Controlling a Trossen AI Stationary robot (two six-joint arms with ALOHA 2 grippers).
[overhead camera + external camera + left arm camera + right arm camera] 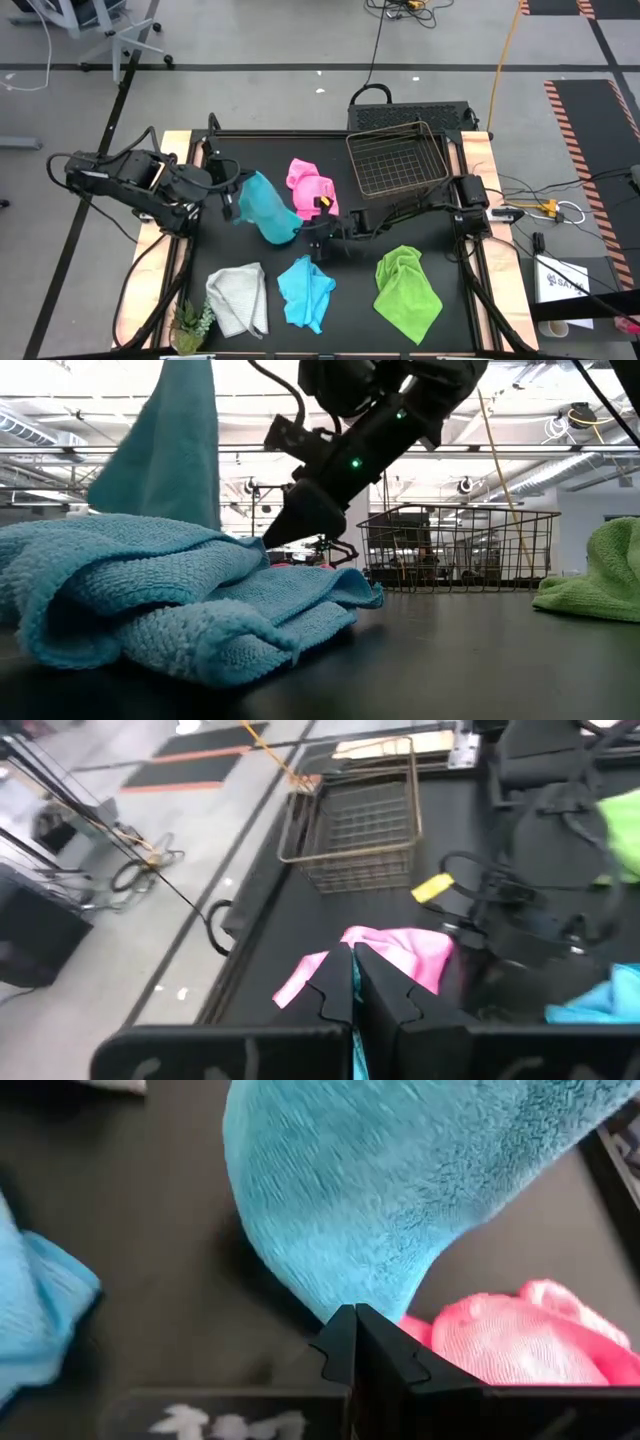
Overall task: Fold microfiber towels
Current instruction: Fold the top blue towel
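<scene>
Teal towel (268, 208) stretched at frame centre between left hand (232, 197), clamped on upper-left corner, and right hand (305, 232), pinching lower-right corner.

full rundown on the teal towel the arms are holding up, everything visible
The teal towel is a soft, fuzzy microfiber cloth, stretched off the black table between both arms near the middle. The left gripper has its jaws shut on one edge; the right gripper has its jaws shut on the lower corner. It hangs slack and draped, not folded, beside the pink towel. Whether it touches the pink one cannot be told.
</scene>
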